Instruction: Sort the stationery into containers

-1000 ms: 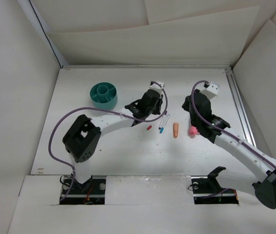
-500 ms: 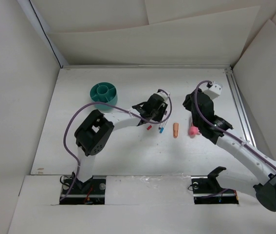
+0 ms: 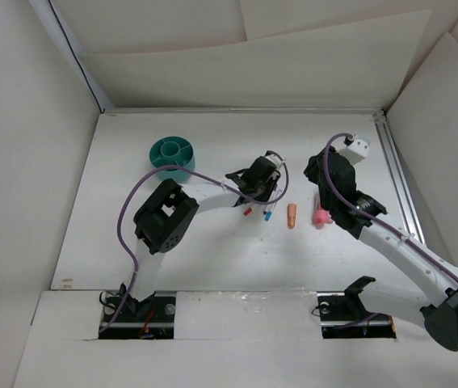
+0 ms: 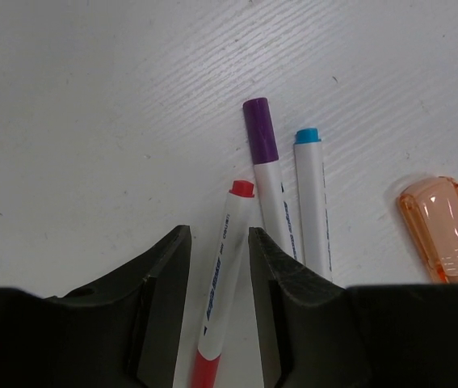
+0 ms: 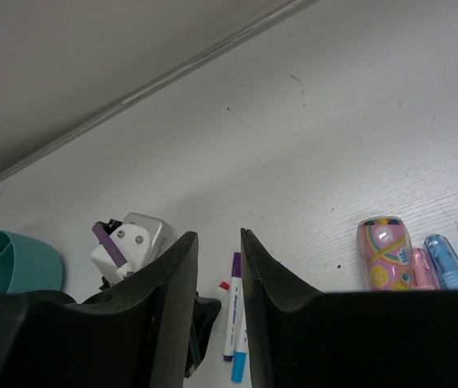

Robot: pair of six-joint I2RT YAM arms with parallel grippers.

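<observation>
Three slim white pens lie side by side: the red-ended pen (image 4: pixel 224 267), the purple-ended pen (image 4: pixel 265 174) and the blue-ended pen (image 4: pixel 311 202). My left gripper (image 4: pixel 217 234) is open low over the table, and the red-ended pen lies between its fingers with a gap on each side. An orange stubby piece (image 3: pixel 292 214) rests right of the pens, then a pink one (image 3: pixel 321 216) with a blue one (image 5: pixel 448 263) beside it. My right gripper (image 5: pixel 219 236) hangs open and empty above the table, behind the pink piece (image 5: pixel 384 252). The teal cup (image 3: pixel 171 153) stands at the back left.
White walls close in the table on three sides, with a metal rail (image 3: pixel 394 166) along the right edge. The left arm's purple cable (image 3: pixel 132 210) loops over the table beside its elbow. The two wrists are close together near the table's middle.
The left gripper has moved down onto the pens and opened around the red-ended one. The right gripper has opened and shifted slightly.
</observation>
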